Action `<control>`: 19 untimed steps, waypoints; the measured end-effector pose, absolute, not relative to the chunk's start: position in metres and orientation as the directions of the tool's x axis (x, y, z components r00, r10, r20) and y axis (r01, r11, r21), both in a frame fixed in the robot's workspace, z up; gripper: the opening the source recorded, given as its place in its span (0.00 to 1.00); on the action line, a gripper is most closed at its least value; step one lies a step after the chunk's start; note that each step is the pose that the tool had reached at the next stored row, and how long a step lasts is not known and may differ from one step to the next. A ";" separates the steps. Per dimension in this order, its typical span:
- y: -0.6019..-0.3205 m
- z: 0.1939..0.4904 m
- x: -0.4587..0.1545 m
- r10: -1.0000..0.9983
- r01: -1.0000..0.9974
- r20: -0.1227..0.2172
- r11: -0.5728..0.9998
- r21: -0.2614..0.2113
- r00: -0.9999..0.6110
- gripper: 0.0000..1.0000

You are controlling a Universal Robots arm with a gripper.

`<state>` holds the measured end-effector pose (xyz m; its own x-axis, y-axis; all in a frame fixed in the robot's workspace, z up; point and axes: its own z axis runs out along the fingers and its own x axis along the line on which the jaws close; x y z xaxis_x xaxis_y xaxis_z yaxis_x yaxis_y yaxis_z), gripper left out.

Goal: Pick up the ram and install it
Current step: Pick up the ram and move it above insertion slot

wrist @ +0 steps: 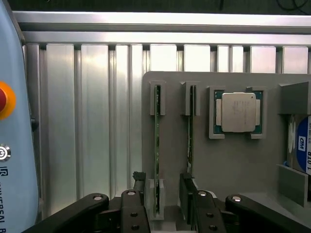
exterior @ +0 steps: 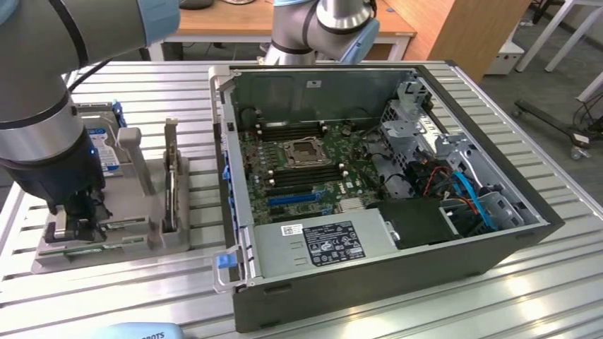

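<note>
Ribbed metal table (exterior: 113,296), pick-up step: gripper (wrist: 163,199) low over the grey holder (wrist: 175,145), jaws wide astride the ram (wrist: 157,145) standing edge-up in the holder, not yet gripped; closing needs jaws square to it.

Surface: bench (exterior: 527,296) of ribbed silver aluminium slats, glare along the grooves | Rear: wooden desk (exterior: 217,21) on a white frame, just behind the bench | Exterior view's right: wooden cabinet (exterior: 467,28); grey floor (exterior: 537,78); white table legs (exterior: 565,35); black wheeled stand base (exterior: 565,127) | Light: even, soft shadows
</note>
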<state>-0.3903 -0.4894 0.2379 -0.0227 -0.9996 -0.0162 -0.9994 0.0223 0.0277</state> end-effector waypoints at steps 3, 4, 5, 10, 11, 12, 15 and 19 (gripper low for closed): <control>-0.489 0.234 -0.390 -1.000 -0.999 -0.016 0.022 0.028 -0.023 0.41; -0.489 0.233 -0.390 -1.000 -0.999 -0.016 0.022 0.028 -0.023 0.41; -0.489 0.232 -0.390 -1.000 -0.999 -0.016 0.022 0.028 -0.023 0.41; -0.489 0.225 -0.390 -1.000 -0.999 -0.016 0.022 0.028 -0.023 0.41; -0.489 0.224 -0.390 -1.000 -0.999 -0.016 0.022 0.028 -0.023 0.41; -0.489 0.223 -0.390 -1.000 -0.999 -0.016 0.022 0.028 -0.023 0.41; -0.489 0.219 -0.390 -1.000 -0.999 -0.016 0.022 0.028 -0.023 0.41; -0.489 0.214 -0.390 -1.000 -0.999 -0.016 0.022 0.028 -0.023 0.41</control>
